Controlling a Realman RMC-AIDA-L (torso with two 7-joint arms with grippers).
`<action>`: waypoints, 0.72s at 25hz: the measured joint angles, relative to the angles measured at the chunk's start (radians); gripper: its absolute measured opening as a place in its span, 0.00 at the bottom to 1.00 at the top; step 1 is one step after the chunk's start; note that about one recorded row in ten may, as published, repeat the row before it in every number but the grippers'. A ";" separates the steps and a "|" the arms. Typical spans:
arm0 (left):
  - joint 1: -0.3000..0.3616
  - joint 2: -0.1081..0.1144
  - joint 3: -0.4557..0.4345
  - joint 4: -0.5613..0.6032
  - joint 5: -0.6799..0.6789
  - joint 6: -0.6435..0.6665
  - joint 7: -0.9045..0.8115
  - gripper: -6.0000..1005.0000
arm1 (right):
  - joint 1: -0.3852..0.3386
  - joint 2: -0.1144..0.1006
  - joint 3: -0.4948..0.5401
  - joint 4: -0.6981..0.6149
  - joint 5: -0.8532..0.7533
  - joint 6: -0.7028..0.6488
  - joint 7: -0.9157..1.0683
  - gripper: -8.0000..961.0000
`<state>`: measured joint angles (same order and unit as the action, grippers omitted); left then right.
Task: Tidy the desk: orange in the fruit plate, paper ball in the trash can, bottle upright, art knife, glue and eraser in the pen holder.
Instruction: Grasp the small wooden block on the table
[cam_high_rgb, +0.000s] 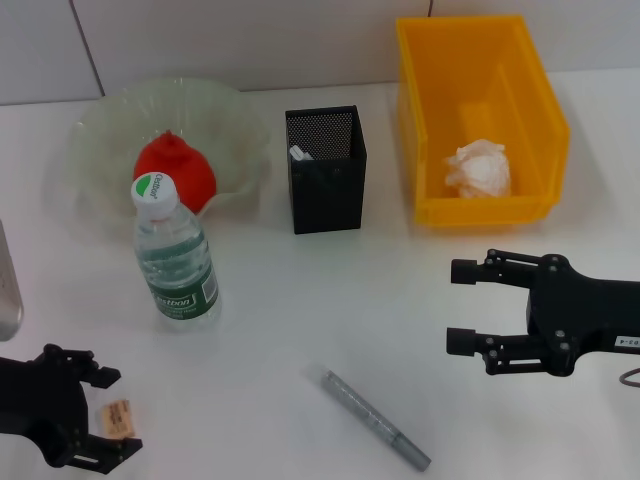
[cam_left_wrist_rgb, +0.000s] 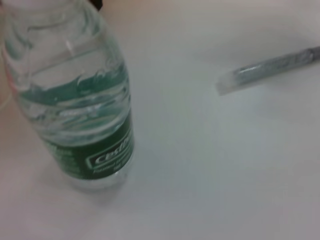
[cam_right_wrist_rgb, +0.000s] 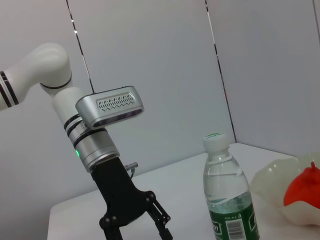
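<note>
The orange (cam_high_rgb: 172, 168) lies in the pale-green fruit plate (cam_high_rgb: 230, 120) at the back left. In front of it the bottle (cam_high_rgb: 176, 256) stands upright; the left wrist view shows it close (cam_left_wrist_rgb: 75, 100). The paper ball (cam_high_rgb: 478, 168) rests in the yellow trash can (cam_high_rgb: 530, 80). Inside the black mesh pen holder (cam_high_rgb: 326, 190) a white item's top shows. A slim grey art knife (cam_high_rgb: 375, 420) lies flat on the table near the front. The tan eraser (cam_high_rgb: 119, 417) lies between the spread fingers of my open left gripper (cam_high_rgb: 112, 415). My right gripper (cam_high_rgb: 459, 306) hovers open and empty at the right.
The white table runs back to a pale wall. The right wrist view shows the left arm (cam_right_wrist_rgb: 95, 145) standing over the table, with the bottle (cam_right_wrist_rgb: 227, 200) and the orange (cam_right_wrist_rgb: 302, 187) beside it. The art knife (cam_left_wrist_rgb: 265, 70) lies to one side of the bottle.
</note>
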<state>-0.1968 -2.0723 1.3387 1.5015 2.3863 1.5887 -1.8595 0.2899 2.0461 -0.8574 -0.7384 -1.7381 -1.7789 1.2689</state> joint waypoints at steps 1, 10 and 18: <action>0.000 0.000 0.004 0.000 0.005 -0.003 -0.003 0.80 | 0.000 0.000 0.000 0.000 0.000 0.000 0.000 0.87; -0.024 0.000 0.056 -0.031 0.044 -0.034 -0.036 0.80 | 0.000 0.002 0.000 0.004 0.000 0.001 0.000 0.87; -0.053 0.000 0.064 -0.077 0.084 -0.042 -0.053 0.80 | 0.000 -0.001 0.000 0.011 0.000 0.001 0.000 0.87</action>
<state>-0.2494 -2.0725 1.4024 1.4240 2.4704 1.5467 -1.9124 0.2899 2.0454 -0.8574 -0.7269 -1.7380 -1.7778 1.2685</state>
